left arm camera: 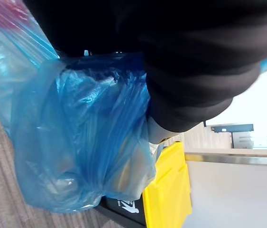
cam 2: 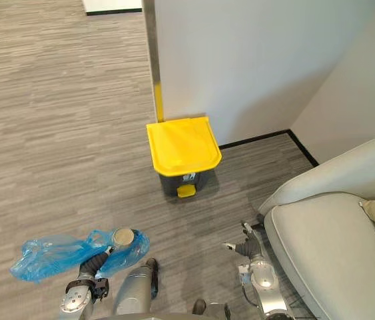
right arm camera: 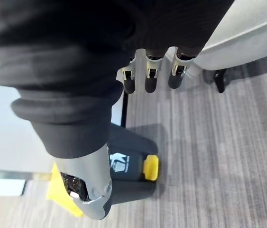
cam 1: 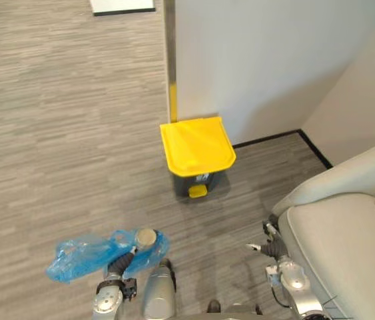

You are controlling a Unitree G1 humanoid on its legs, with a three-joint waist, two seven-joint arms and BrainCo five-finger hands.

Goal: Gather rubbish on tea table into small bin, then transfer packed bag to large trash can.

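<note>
The gathering part looks finished, and the step in hand is the transfer. The blue bag [cam 1: 84, 257], packed and bulging, hangs at the left robot hand [cam 1: 122, 263], low on the near left above the floor [cam 1: 54, 133]. A round pale thing [cam 1: 146, 237] (perhaps a cup) shows at the right end of the bag. The fingers of this robot hand are hidden in the plastic, so I cannot tell how it grips.

The right robot hand [cam 1: 270, 248] is on the near right, just beside the grey sofa [cam 1: 347, 240]. Its fingers [right arm camera: 151, 83] hang relaxed and it carries nothing.

The large trash can [cam 1: 197, 179] stands farther ahead, against the wall [cam 1: 274, 60], well apart from the bag. Its yellow lid [cam 1: 197, 147] is down, and a yellow pedal [cam 1: 198, 191] sticks out at the foot of the dark body.

In my judgement, the next move calls for coming closer to the can and getting the lid up, by the pedal or with the free right robot hand, and then bringing the bag over the opening. The bag is soft and wide, so it may catch on the rim.

About writing: there is a small white mark [right arm camera: 119, 164] on the dark front of the can, above the pedal. It looks like a pictogram, and I cannot read any words on it.
</note>
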